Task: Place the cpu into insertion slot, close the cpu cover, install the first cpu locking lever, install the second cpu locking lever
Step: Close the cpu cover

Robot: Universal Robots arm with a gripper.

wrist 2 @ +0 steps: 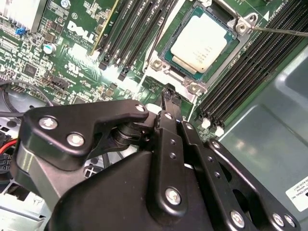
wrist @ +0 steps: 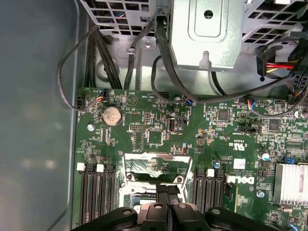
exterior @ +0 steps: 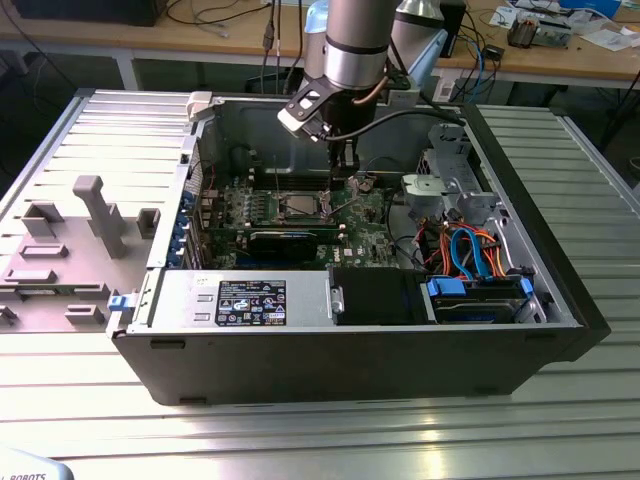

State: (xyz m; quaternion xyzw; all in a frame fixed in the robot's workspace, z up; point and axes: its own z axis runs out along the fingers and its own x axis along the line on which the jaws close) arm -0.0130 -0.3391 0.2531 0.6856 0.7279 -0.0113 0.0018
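The cpu (wrist 2: 204, 41), a flat square chip with a silvery top, lies in the insertion slot (wrist 2: 175, 75) on the green board. The slot (exterior: 300, 207) sits mid-board inside the open computer case. The cpu cover (wrist: 156, 163), a shiny metal frame, stands raised off the slot and does not lie over the chip. My gripper (wrist 2: 169, 95) hangs just beside the slot's edge, shut with its black fingertips together and nothing between them. In the first wrist view the gripper (wrist: 166, 189) is right at the raised cover. A thin metal lever (wrist 2: 281, 32) runs along one side of the slot.
Black memory slots (wrist 2: 139, 29) flank the socket on both sides. A finned heat sink (wrist: 291, 183), a metal drive cage (wrist: 207, 33) and loose black cables (wrist: 163, 62) are nearby. The power supply (exterior: 245, 300) and coloured drive cables (exterior: 470, 250) fill the case's front. A grey fixture (exterior: 100, 215) stands outside.
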